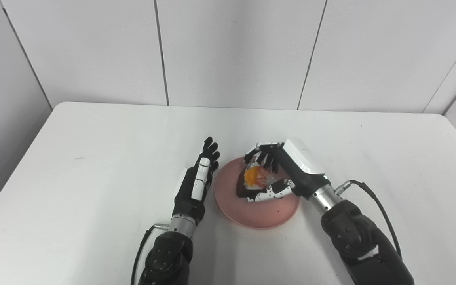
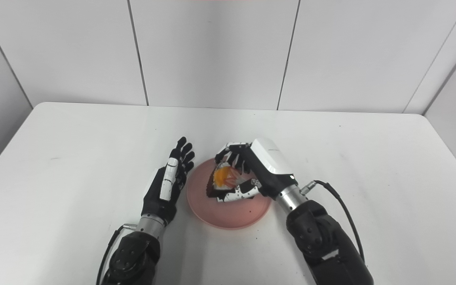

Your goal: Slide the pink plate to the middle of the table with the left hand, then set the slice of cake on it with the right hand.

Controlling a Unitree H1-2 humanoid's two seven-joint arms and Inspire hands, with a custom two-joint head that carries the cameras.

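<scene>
Right now the pink plate (image 1: pixel 257 204) sits near the middle of the white counter (image 1: pixel 93 158), a little toward the robot's side, so the sliding part of the job looks done. Its left hand (image 1: pixel 199 183) stands on edge just beside the plate's left rim, fingers (image 1: pixel 211 150) straight, held side by side and pointing away from the robot, clamped on nothing; whether it touches the rim I cannot tell from where I stand. Over the plate, the right hand (image 1: pixel 269 174) comes in from the right and is curled around the slice of cake (image 1: pixel 251 180), upper fingers (image 1: pixel 263 155) hooked over its far side and the thumb (image 1: pixel 269 194) underneath on the near side. That slice, dark along its left edge with an orange topping, lies between them, its broad end facing left toward the waiting hand and its length running roughly left to right. It is over the plate's far half, and I would guess it is low or already resting there, though the fingers hide the contact. What matters next, as I judge it, is that the cake sits directly below and inside the right hand's grasp, so letting go means spreading the fingers and lifting back to the right without dragging the slice off the far rim.
</scene>
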